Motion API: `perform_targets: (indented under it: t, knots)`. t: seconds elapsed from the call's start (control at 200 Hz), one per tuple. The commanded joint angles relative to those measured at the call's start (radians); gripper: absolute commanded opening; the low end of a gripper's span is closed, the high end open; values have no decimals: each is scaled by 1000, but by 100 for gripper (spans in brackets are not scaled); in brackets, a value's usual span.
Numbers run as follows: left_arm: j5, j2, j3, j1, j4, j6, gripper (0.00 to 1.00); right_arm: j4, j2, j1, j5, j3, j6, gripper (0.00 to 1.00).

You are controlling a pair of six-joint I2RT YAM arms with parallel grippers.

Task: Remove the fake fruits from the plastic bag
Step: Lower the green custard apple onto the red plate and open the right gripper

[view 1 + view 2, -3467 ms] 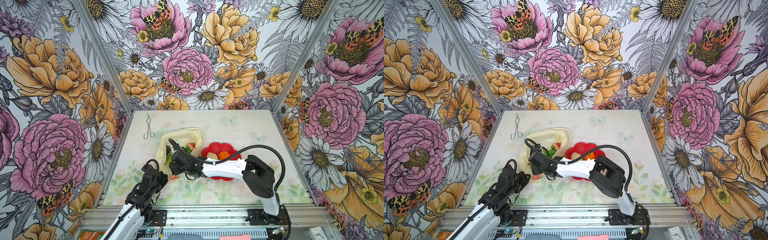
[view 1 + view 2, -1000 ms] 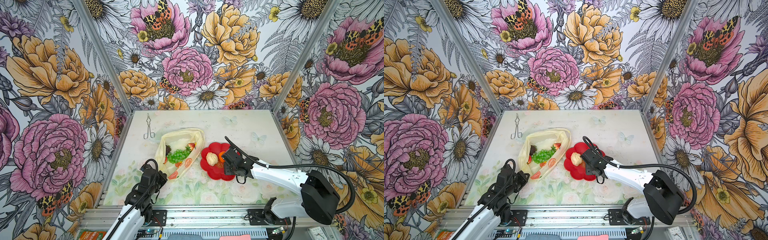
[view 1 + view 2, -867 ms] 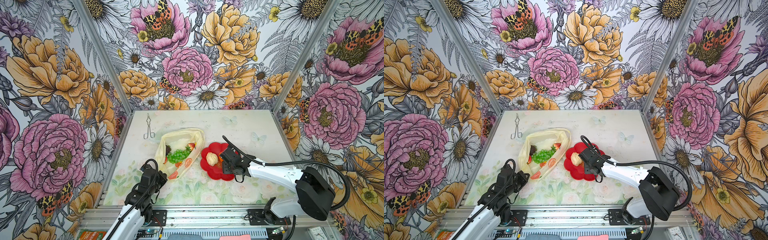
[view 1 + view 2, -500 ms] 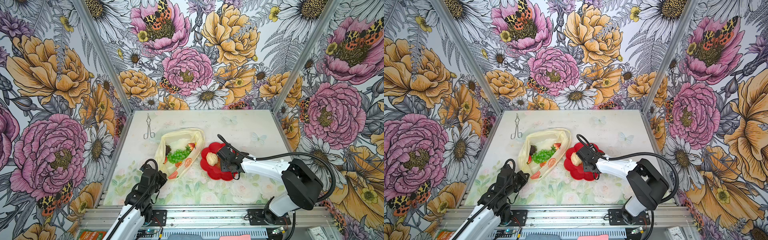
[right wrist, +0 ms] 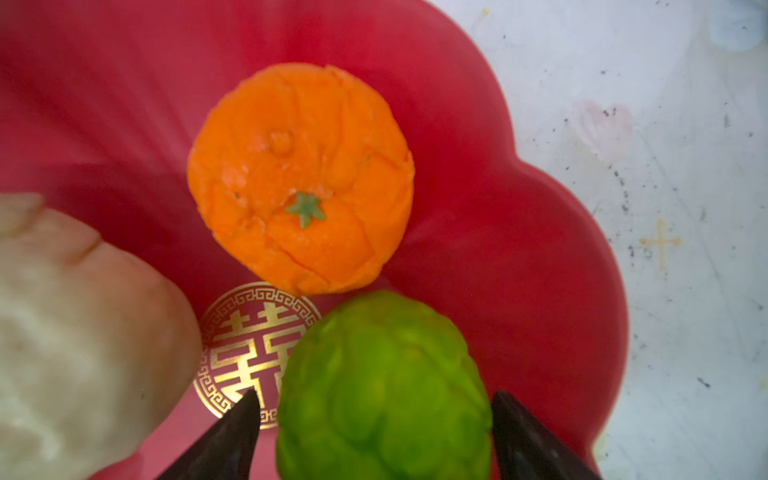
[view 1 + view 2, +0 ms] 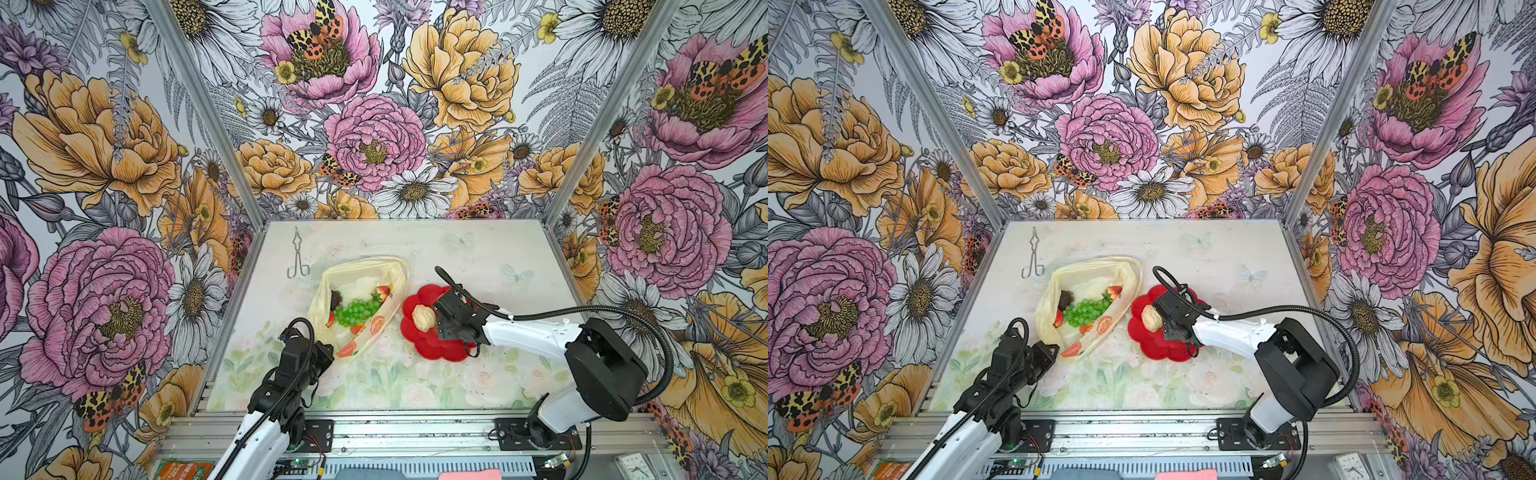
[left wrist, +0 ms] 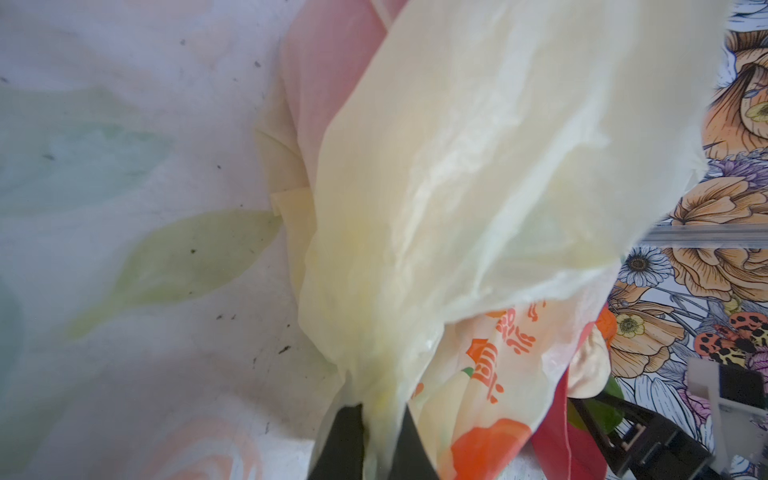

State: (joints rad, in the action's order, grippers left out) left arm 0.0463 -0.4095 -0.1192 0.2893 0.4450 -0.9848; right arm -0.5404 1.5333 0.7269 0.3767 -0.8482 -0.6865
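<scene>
Floral-papered walls enclose a pale printed table [image 6: 478, 257]. Left of its centre lies the plastic bag [image 6: 365, 266], mouth open, with three of the fake fruits showing inside: a green grape bunch [image 6: 355, 311], a strawberry [image 6: 382, 292] and a dark brown one [image 6: 335, 298]. My left fingers [image 7: 338, 442] are clenched on a fold of the bag at its near corner. Just right of the bag, a red flower-shaped plate [image 6: 432, 353] carries a cream bumpy piece [image 6: 423, 318], an orange [image 5: 299, 178] and a green round fruit [image 5: 382, 386]. My right fingers [image 5: 226, 446] stand released over the plate, spread either side of the green round fruit. Metal tongs [image 6: 298, 257] lie far left, apart from the bag.
</scene>
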Motion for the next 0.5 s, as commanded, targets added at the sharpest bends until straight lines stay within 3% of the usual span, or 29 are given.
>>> perform_targets:
  t: [0.0, 0.19, 0.245, 0.335, 0.49]
  knots:
    - [20, 11, 11, -15, 79, 20, 13, 10, -53, -3, 53, 4, 2, 91]
    - [16, 14, -16, -27, 120, 35, 23, -4, -103, -2, 59, 3, 8, 94]
    - [-2, 14, -46, -38, 158, 54, 32, -9, -127, -1, 56, 2, 10, 95]
    - [-65, 5, -120, -63, 250, 98, 57, -25, -177, 0, 57, -1, 4, 95]
    - [-94, -38, -147, -69, 263, 59, 73, -44, -267, 4, 69, -12, 0, 97]
